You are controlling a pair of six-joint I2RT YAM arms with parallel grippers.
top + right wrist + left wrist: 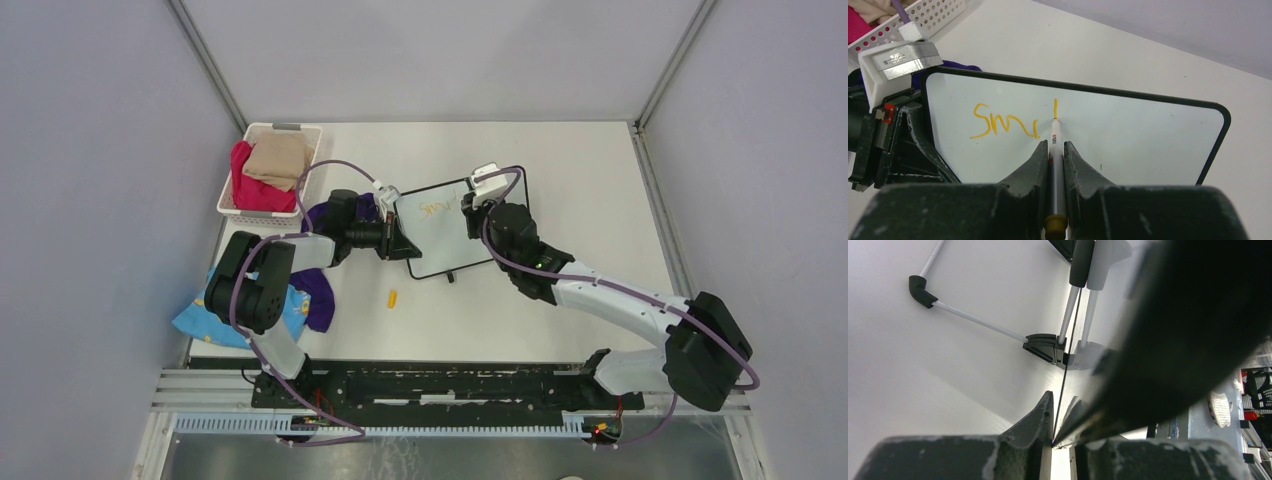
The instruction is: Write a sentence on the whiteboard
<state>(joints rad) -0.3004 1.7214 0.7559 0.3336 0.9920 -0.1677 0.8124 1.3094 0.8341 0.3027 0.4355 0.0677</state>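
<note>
The whiteboard (440,240) sits skewed in the middle of the bench (580,180). The left end effector (1060,412) is clamped on its left edge. The right end effector (1053,150) is closed on an orange marker (1054,167). Its tip touches the board at the foot of an upright stroke. The sentence (1003,125) reads only "Sm" plus a small hook and that stroke.

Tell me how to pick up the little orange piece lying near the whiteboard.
Across its narrow middle, from straight above. The orange piece lies flat on the table, nothing touching it, long axis roughly near-to-far, so fingers likely close best left-right.
</note>
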